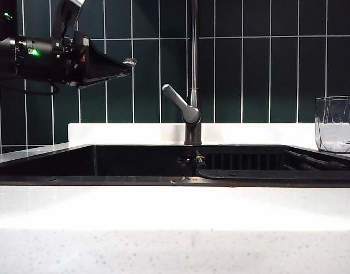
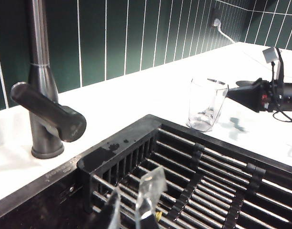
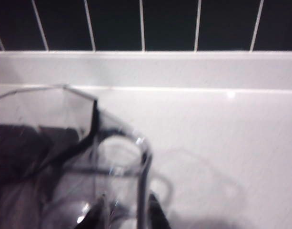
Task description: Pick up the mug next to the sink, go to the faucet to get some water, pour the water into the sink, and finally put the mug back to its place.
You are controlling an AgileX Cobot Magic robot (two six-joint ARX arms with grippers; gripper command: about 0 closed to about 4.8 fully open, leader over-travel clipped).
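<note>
The mug [image 1: 336, 124] stands upright on the white counter [image 1: 175, 211] at the right end of the sink [image 1: 95, 180], just beside the basin's dark rim and apart from the tiled wall [image 1: 266, 68] behind it. In the left wrist view the mug [image 2: 206, 104] sits near the corner of the ribbed rack [image 2: 207, 181], with bare counter all around it except on the side the right arm reaches in from.

The right gripper [image 2: 230, 93] is level with the mug's upper wall, right at its edge. In the right wrist view, the right gripper [image 3: 123, 217] shows two dark fingertips [image 3: 155, 215] spread apart with the mug's [image 3: 65, 143] faceted wall and rim running between them (whether either pad touches the glass cannot be told through the blur).

The left gripper [image 1: 129, 61] hangs high over the left part of the sink, pointing toward the faucet [image 1: 192, 108] and well short of it. Its clear fingers [image 2: 150, 193] stand only a narrow gap apart, holding nothing. Open air lies between them and the rack bars below. The faucet's [image 2: 41, 95] grey lever [image 2: 50, 112] angles out sideways toward the left gripper's side, leaving clear room between the pipe and the mug.
</note>
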